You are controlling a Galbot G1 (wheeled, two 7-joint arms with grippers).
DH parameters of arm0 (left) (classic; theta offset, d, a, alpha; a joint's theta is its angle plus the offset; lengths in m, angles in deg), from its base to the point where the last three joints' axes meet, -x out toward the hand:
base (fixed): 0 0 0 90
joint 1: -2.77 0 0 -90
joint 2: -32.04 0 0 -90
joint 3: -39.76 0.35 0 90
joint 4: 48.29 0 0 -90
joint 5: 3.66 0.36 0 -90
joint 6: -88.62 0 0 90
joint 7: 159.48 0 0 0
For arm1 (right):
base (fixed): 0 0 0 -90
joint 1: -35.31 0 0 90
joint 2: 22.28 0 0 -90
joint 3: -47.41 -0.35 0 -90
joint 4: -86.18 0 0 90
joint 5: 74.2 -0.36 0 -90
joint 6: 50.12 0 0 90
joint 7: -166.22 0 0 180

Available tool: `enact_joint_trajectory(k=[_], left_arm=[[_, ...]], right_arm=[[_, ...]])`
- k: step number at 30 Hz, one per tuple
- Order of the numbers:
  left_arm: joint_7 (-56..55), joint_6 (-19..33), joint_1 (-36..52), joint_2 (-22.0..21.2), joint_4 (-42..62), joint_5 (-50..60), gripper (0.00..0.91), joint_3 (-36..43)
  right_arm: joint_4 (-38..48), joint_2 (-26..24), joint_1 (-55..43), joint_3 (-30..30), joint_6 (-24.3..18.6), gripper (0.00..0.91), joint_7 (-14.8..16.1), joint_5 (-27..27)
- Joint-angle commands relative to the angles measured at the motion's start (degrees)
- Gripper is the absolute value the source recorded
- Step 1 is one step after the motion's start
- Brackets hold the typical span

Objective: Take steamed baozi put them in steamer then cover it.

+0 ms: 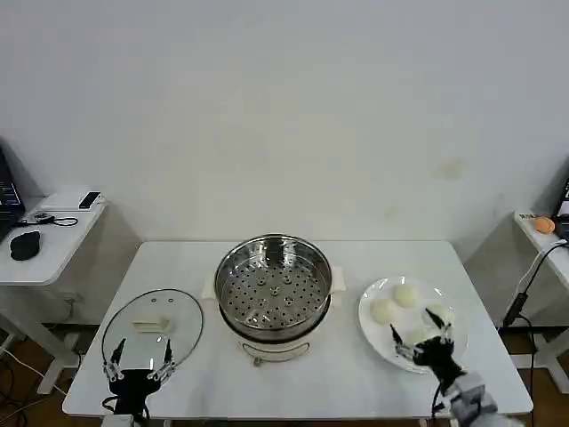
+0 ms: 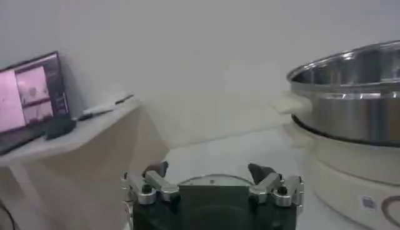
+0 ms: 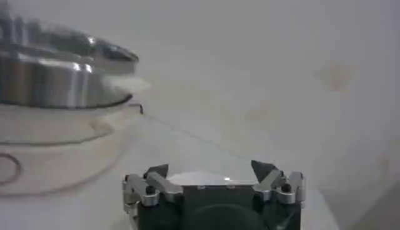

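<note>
Right gripper (image 1: 425,331): fingers spread, holding nothing, over the plate (image 1: 372,327) of steamed baozi (image 1: 406,294).
Left gripper (image 1: 140,359): spread, empty, at the cover (image 1: 153,326).
Steamer (image 1: 273,286): uncovered, mid-table (image 1: 356,382).
Room: white wall, side desk (image 1: 49,233) left.

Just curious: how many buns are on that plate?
4 show: two buns at the plate's far-left side, two by the right end effector, which may hide more.
</note>
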Motion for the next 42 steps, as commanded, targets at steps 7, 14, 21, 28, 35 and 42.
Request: enact_joint_trajectory(k=[7, 14, 21, 28, 35, 42], left_arm=[[1.50, 0.48, 0.05, -0.38, 0.99, 4.90, 0.907, -2.28], [1.43, 0.87, 0.26, -0.22, 0.48, 4.68, 0.907, -3.19], [1.74, 1.37, 0.95, -0.37, 1.15, 4.68, 0.907, -3.86], [2.10, 1.32, 1.32, -0.37, 1.56, 4.66, 0.907, -4.85], [2.33, 1.42, 1.23, -0.28, 1.60, 4.65, 0.907, -5.47], [2.65, 1.36, 1.25, 0.07, 1.99, 4.66, 0.907, -5.84]], right_arm=[[12.35, -23.71, -21.92, 8.37, 7.73, 0.907, 32.68, 18.11], [20.32, -27.59, -38.15, 27.51, 5.54, 0.907, 40.59, 17.18], [31.66, -24.13, -62.88, 53.57, 1.23, 0.907, 44.02, 15.84], [39.71, -16.66, -72.29, 63.25, -1.35, 0.907, 44.95, 16.26], [44.33, -11.74, -75.44, 67.71, -2.45, 0.907, 44.44, 16.44], [46.67, -8.97, -74.75, 68.45, -2.47, 0.907, 44.29, 17.09]])
